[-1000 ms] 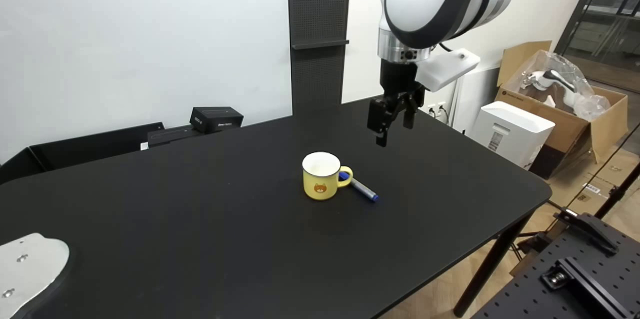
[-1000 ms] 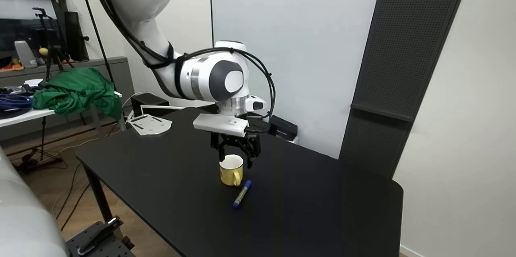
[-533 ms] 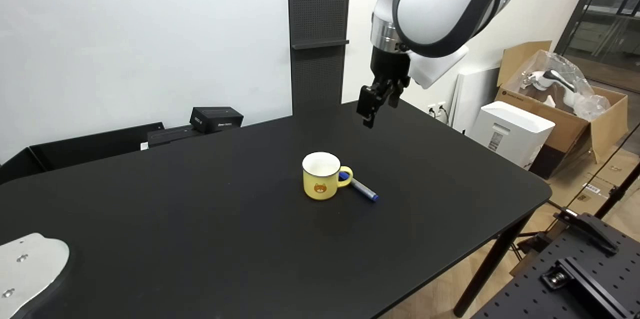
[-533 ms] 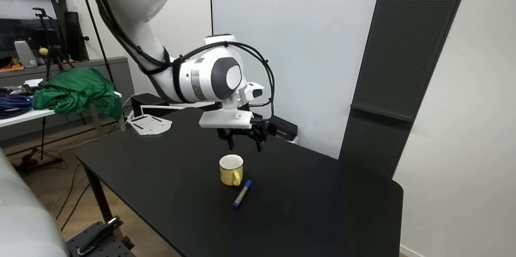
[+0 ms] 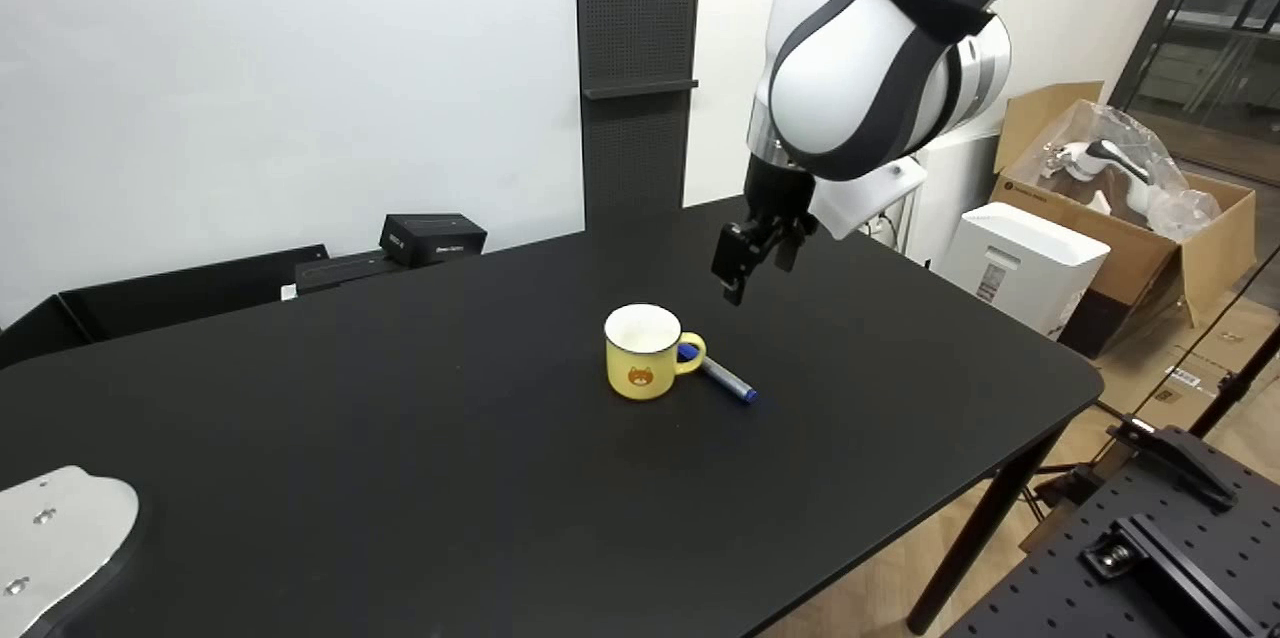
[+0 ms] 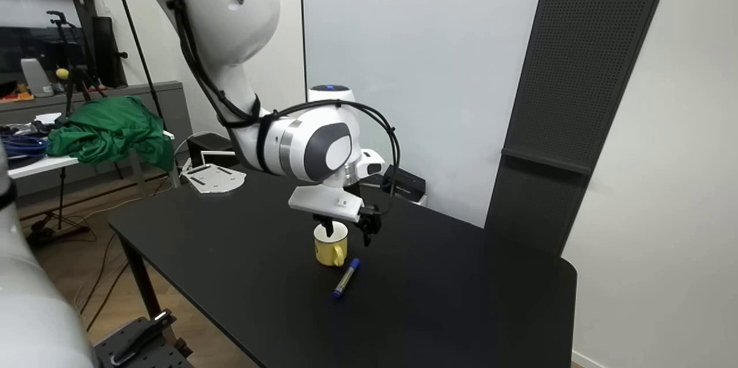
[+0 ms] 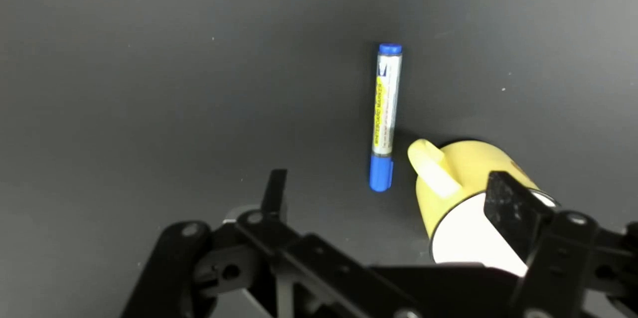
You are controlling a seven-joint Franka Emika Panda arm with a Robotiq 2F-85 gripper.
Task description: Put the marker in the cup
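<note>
The marker (image 5: 730, 381) is silver-white with a yellow label and blue ends. It lies flat on the black table, and also shows in an exterior view (image 6: 346, 278) and the wrist view (image 7: 387, 103). The cup (image 5: 640, 374) is a yellow mug standing upright with its handle towards the marker; it also shows in an exterior view (image 6: 330, 252) and the wrist view (image 7: 468, 158). In the wrist view a small gap separates marker and handle. My gripper (image 7: 389, 175) is open and empty, above the table; one finger (image 7: 513, 208) covers part of the cup's mouth there.
The black table (image 5: 400, 478) carries a silver metal plate (image 6: 213, 179) at its far end. Black boxes (image 5: 433, 240) stand along the wall side. A cardboard box (image 5: 1130, 228) and a white appliance (image 5: 1025, 263) stand beyond the table's edge.
My gripper rose and tilted, then came down again, now slightly shifted from where it was a second ago. It stays open. The marker and the cup have not moved.
</note>
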